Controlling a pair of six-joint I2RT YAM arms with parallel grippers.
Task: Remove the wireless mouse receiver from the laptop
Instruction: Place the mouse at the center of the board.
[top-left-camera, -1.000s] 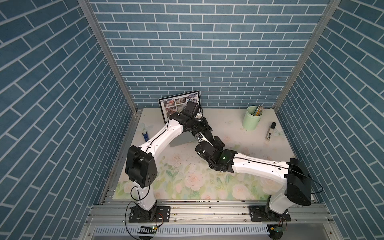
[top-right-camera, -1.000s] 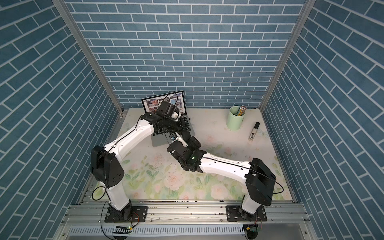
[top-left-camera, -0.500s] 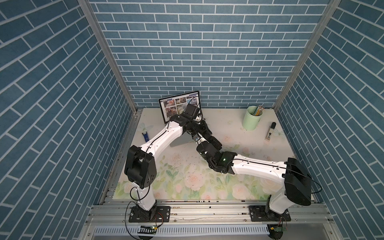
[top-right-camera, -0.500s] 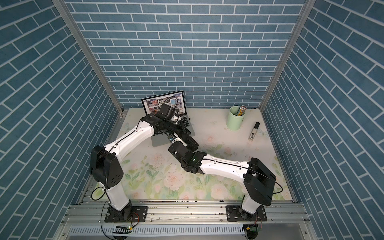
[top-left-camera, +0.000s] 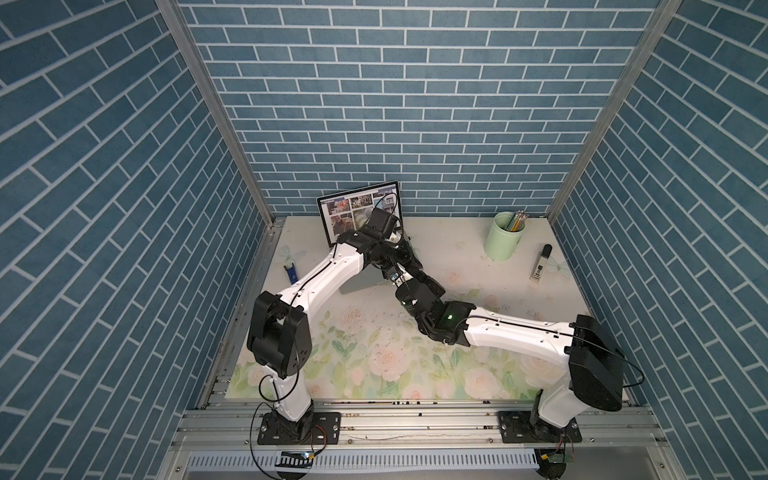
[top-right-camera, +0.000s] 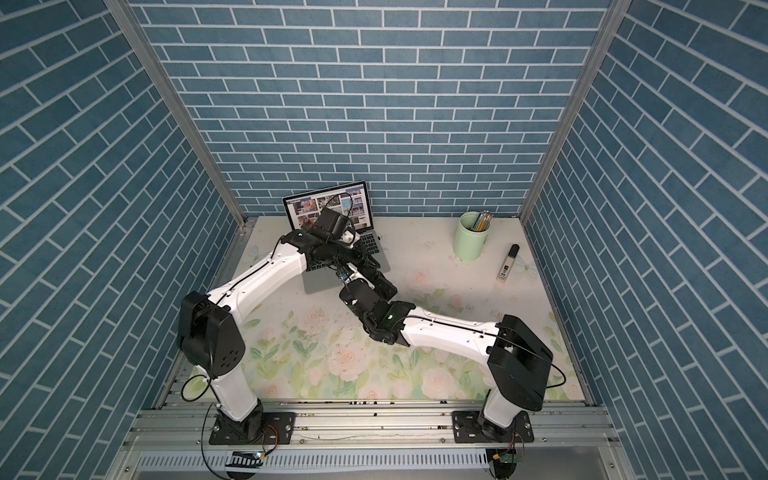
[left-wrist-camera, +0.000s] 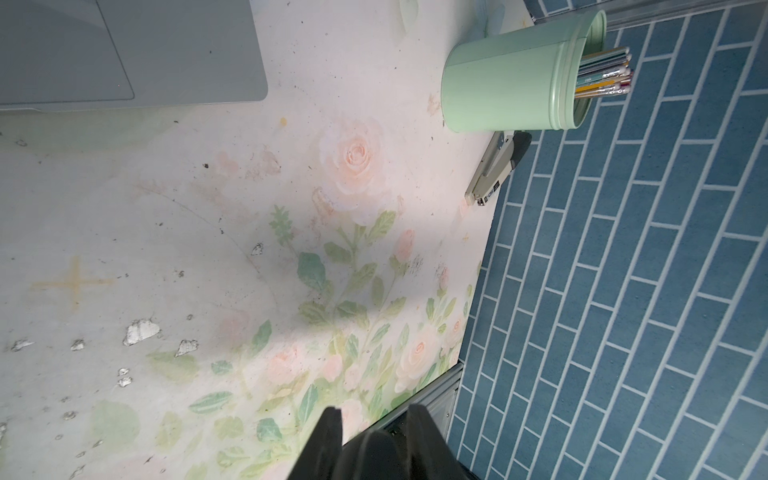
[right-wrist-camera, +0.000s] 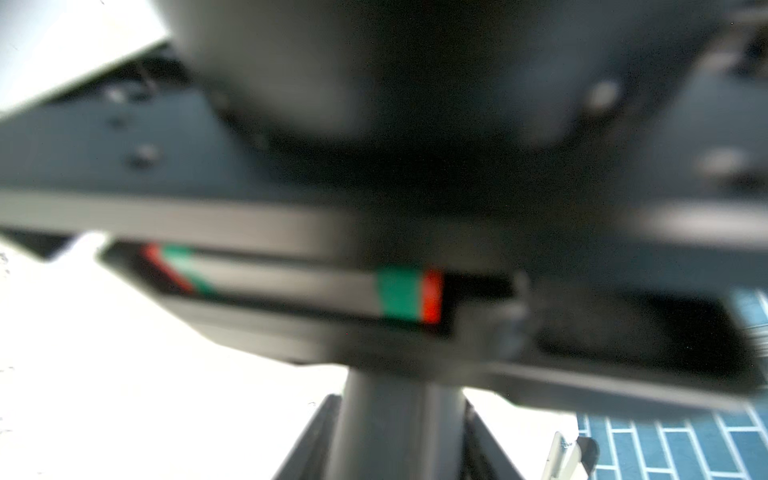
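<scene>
The silver-grey laptop (top-left-camera: 345, 212) stands open at the back left, its screen showing photos; its bare palm rest (top-right-camera: 320, 284) shows in a top view and one corner (left-wrist-camera: 166, 50) in the left wrist view. My left gripper (top-left-camera: 390, 249) hangs over the keyboard's right side, closed on a thing. My right gripper (top-left-camera: 409, 270) reaches in under it at the laptop's right edge. In the blurred right wrist view its dark fingers (right-wrist-camera: 309, 440) lie against both sides of a thick dark thing, which my left gripper holds out.
A mint-green cup of pencils (top-left-camera: 504, 237) stands at the back right, with a stapler (top-left-camera: 540, 266) beside it near the right wall. A small blue clip-like object (top-left-camera: 291, 272) lies by the left wall. The two forearms cross closely over the laptop's front right.
My right gripper has moved in toward the laptop's right edge, under the left wrist, and its jaws have narrowed. The left arm has sunk slightly.
</scene>
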